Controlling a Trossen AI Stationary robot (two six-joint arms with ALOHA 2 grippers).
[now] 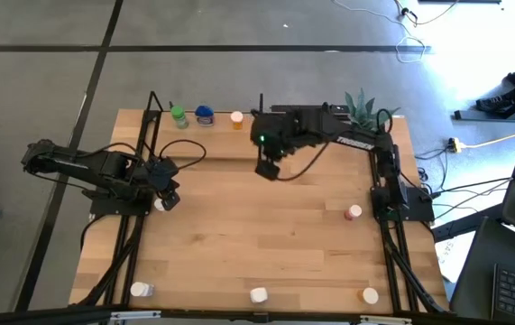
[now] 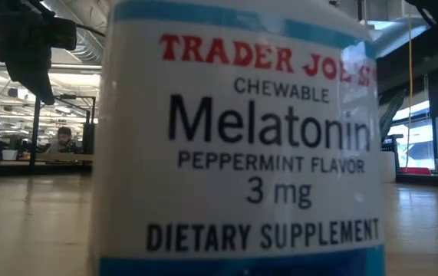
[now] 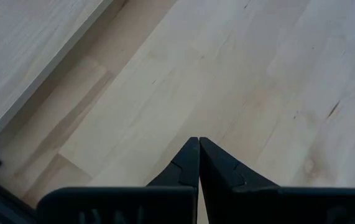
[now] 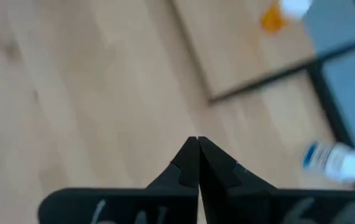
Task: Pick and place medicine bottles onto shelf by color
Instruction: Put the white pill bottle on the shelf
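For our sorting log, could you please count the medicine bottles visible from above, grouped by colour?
Green bottle: 1
Blue bottle: 1
Orange bottles: 2
Pink bottle: 1
White bottles: 3
Total: 8

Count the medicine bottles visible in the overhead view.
8: green, blue and orange along the far edge; one by the left gripper; one pink-capped at right; three along the near edge. Others may be hidden.

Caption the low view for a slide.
White melatonin bottle fills the frame on the wooden table, an office blurred behind.
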